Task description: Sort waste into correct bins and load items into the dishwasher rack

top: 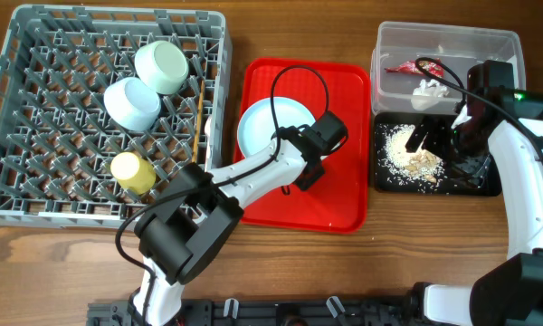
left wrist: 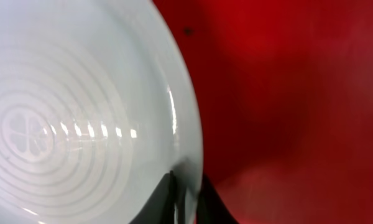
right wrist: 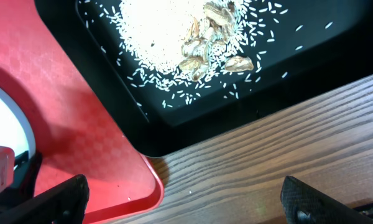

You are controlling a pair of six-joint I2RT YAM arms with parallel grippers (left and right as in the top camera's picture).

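White plate (left wrist: pixel 81 124) – by what is it held?

– Its rim is pinched between the two fingers of the left gripper (left wrist: pixel 186 198), which are closed on it at the plate's 4 o'clock edge as seen from overhead.

– And where is the plate found?

– It is placed on the red tray (top: pixel 335 204), toward the tray's 10 o'clock corner; whether it is raised off the tray cannot be told. At 9 o'clock from that tray the dishwasher rack (top: pixel 36 181) is set. A green bowl (top: pixel 163 65), a blue bowl (top: pixel 131 102) and a yellow cup (top: pixel 131 170) are lodged among its pegs, and a chopstick (top: pixel 198 122) is laid along its 3 o'clock side.

– How is the right gripper (right wrist: pixel 183 186) seen?

– Its fingers are spread wide apart, and it is held over the black tray (right wrist: pixel 336 62), at 3 o'clock from the red tray. Rice scraps (right wrist: pixel 168 31) are piled in the black tray's 9 o'clock half. Just beside it, at 12 o'clock, the clear tub (top: pixel 489 41) is placed, and a red wrapper (top: pixel 405 68) and a tissue (top: pixel 427 89) are contained in it. All of this is borne by a wooden table (top: pixel 389 254).
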